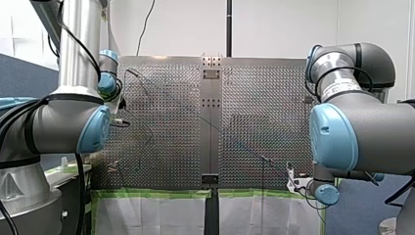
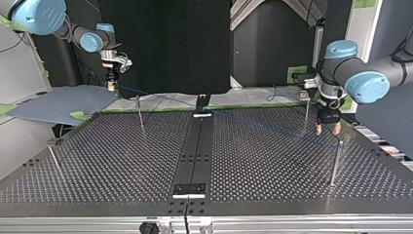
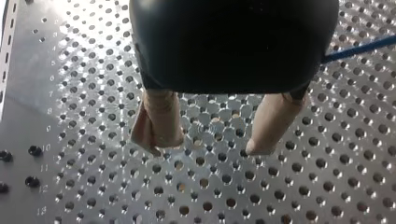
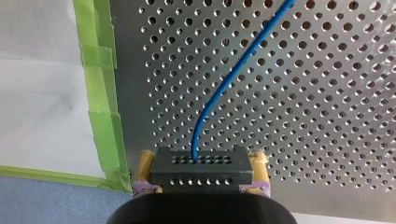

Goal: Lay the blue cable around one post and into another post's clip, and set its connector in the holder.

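At the table's (image 4: 327,121) taped edge, my right gripper (image 4: 201,163): the black connector (image 4: 201,175) is being clamped between its fingers.
Blue cable (image 4: 233,74): being led from the connector out across the table.
My left gripper (image 3: 208,144), farther in over the table: beige fingers (image 3: 159,116) are being held apart.

I see hard glare off the perforated surface (image 3: 60,65) in the left wrist view, beside the fingers (image 3: 159,121). The top view's far backdrop (image 2: 165,44) is dark; the front view's white wall (image 1: 274,24) is bright.
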